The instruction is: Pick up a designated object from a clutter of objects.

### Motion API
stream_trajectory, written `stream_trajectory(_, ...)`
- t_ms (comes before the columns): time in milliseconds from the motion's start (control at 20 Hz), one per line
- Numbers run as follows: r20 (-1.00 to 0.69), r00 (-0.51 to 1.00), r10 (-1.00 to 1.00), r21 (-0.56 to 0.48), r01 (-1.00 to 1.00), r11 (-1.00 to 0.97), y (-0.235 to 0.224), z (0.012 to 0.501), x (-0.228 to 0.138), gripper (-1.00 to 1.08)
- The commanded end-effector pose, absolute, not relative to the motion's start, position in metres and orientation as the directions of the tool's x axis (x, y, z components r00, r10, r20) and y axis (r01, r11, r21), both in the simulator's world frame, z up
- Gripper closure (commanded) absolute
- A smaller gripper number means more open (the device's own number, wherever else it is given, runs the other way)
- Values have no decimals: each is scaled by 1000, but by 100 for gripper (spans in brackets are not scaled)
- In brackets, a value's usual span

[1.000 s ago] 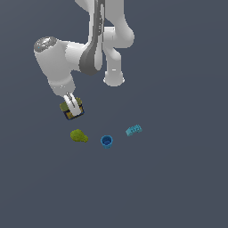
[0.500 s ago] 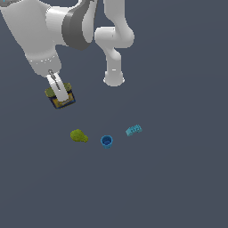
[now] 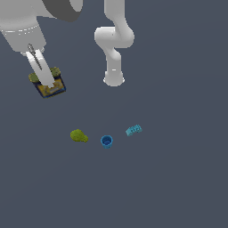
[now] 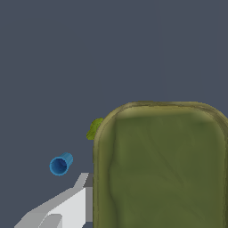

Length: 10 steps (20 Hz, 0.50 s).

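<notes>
Exterior view: gripper (image 3: 47,84) clamps olive box (image 3: 50,88), well apart from lump (image 3: 79,136).

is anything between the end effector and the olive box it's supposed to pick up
Nothing visible. The end effector is shut on the olive box, held off the floor. The green lump, blue cup and cyan brick lie apart from it on the floor.

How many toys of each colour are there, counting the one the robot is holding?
Olive-green and navy: 1, the boxy block held in the end effector
Yellow-green: 1, the rounded lump
Blue: 1, the small cup
Cyan: 1, the studded brick
Total: 4
</notes>
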<state>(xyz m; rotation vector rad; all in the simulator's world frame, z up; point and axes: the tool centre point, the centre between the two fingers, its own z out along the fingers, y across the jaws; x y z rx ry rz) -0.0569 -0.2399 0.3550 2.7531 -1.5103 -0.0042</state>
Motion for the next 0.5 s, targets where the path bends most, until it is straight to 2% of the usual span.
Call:
stream_trajectory(0,0,538,-843,1,-843,-538,-243,369,-54,108)
stream_trajectory(450,0,538,-843,0,-843,-538,-247,385,-51,108)
